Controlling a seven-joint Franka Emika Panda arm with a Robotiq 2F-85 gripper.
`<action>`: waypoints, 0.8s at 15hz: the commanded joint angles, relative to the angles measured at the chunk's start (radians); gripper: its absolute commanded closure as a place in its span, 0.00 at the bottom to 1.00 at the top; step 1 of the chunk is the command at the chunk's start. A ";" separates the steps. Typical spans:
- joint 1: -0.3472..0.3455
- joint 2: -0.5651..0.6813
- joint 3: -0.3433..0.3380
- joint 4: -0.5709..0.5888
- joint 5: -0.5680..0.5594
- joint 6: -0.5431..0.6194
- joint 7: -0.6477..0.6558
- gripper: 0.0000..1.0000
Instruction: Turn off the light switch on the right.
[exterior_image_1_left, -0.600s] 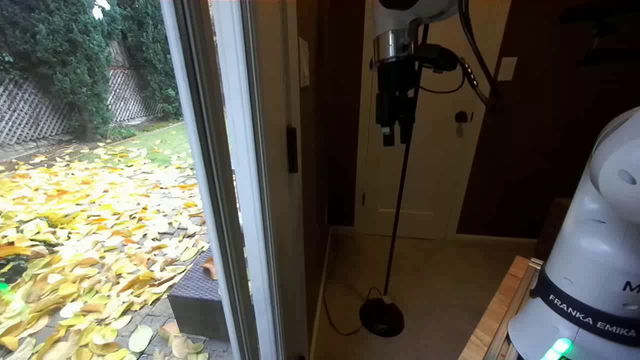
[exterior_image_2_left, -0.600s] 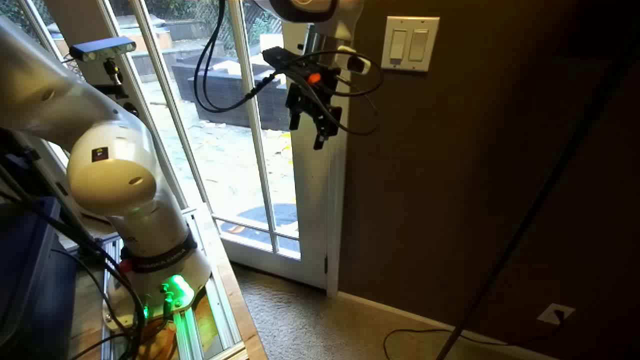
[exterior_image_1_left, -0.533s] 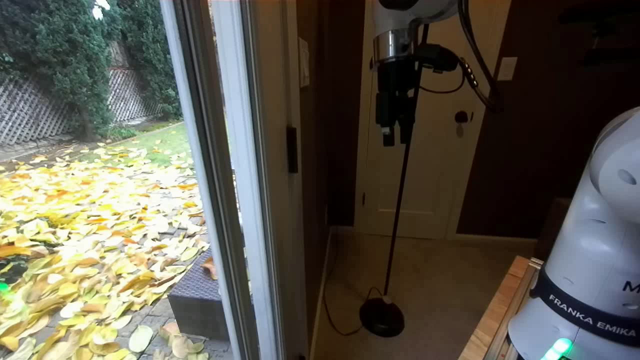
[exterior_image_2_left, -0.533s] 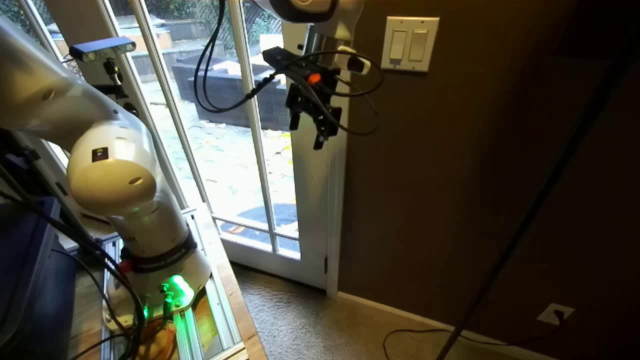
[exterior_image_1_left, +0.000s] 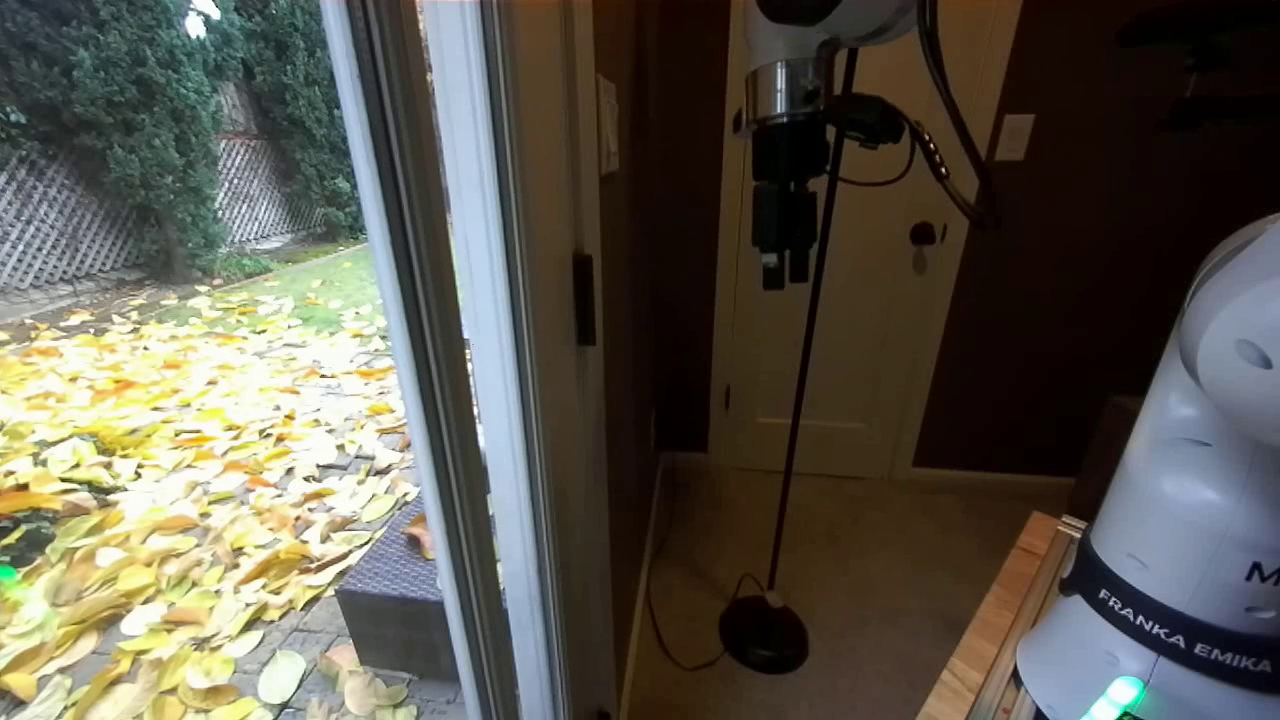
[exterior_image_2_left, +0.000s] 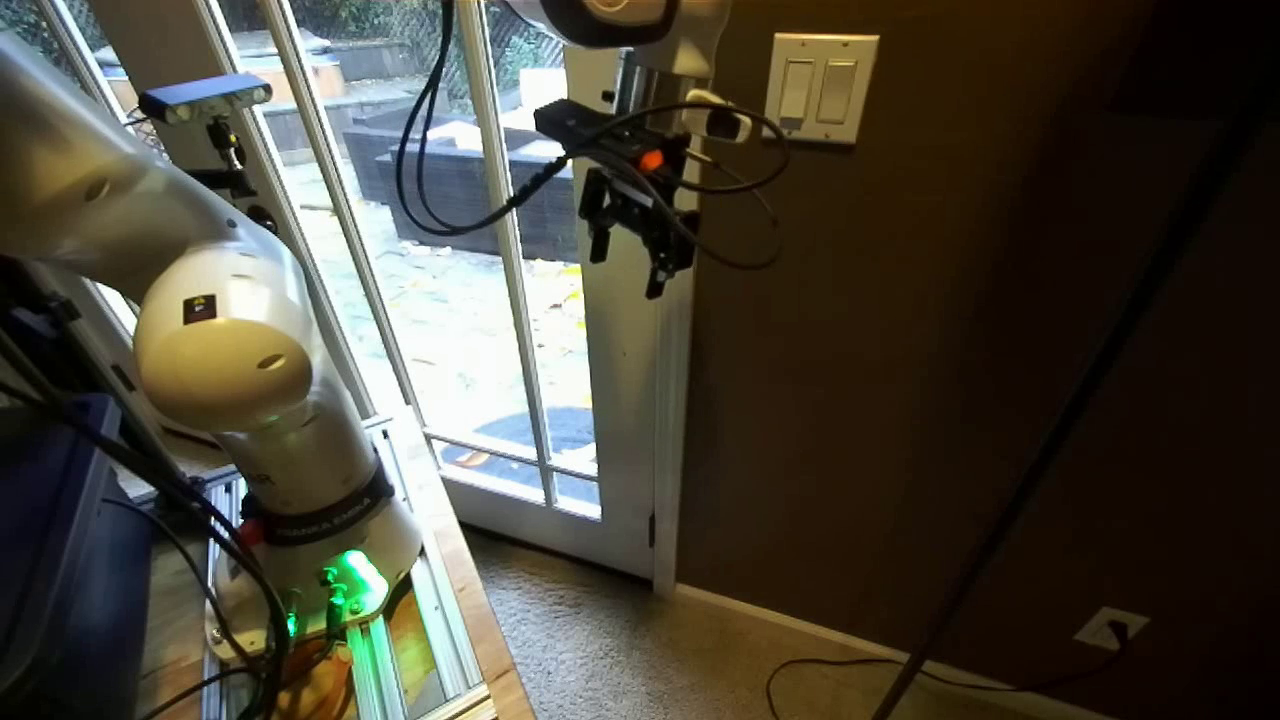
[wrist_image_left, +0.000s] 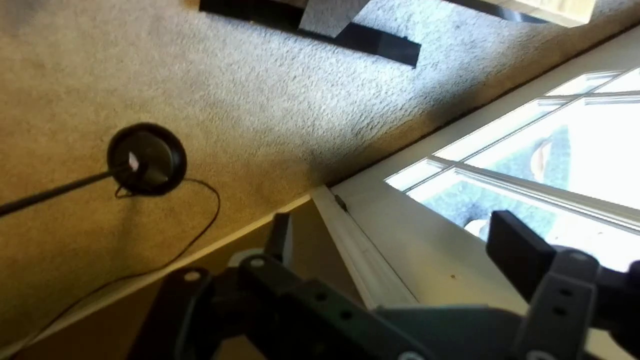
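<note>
The light switch (exterior_image_2_left: 837, 92) is the right one of two pale rockers on an off-white wall plate (exterior_image_2_left: 820, 131) on the brown wall. In an exterior view this plate shows edge-on as a tall pale strip (exterior_image_1_left: 608, 125). My gripper (exterior_image_2_left: 627, 276) points down in front of the door frame, lower than the plate and to its left there, apart from it. It also shows in an exterior view (exterior_image_1_left: 786, 275), to the right of the strip. In the wrist view the gripper (wrist_image_left: 392, 227) is open with nothing between its fingers. The switch is out of the wrist view.
A floor lamp with a thin black pole and round base (exterior_image_1_left: 763, 635) stands near the wall; its base also shows in the wrist view (wrist_image_left: 147, 160). A glass door (exterior_image_2_left: 628, 400) is beside the wall. Another white wall plate (exterior_image_1_left: 1015, 137) is beyond. An outlet (exterior_image_2_left: 1112, 627) sits low.
My gripper has shifted slightly toward the switch wall and turned a little; its cables moved with it. It stays open. The switch plate looks the same.
</note>
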 joint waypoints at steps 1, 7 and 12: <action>-0.011 0.061 -0.057 0.019 -0.055 0.165 -0.204 0.00; 0.018 0.134 -0.200 0.043 0.127 0.505 -0.568 0.25; 0.075 0.121 -0.256 0.134 0.479 0.489 -0.803 0.55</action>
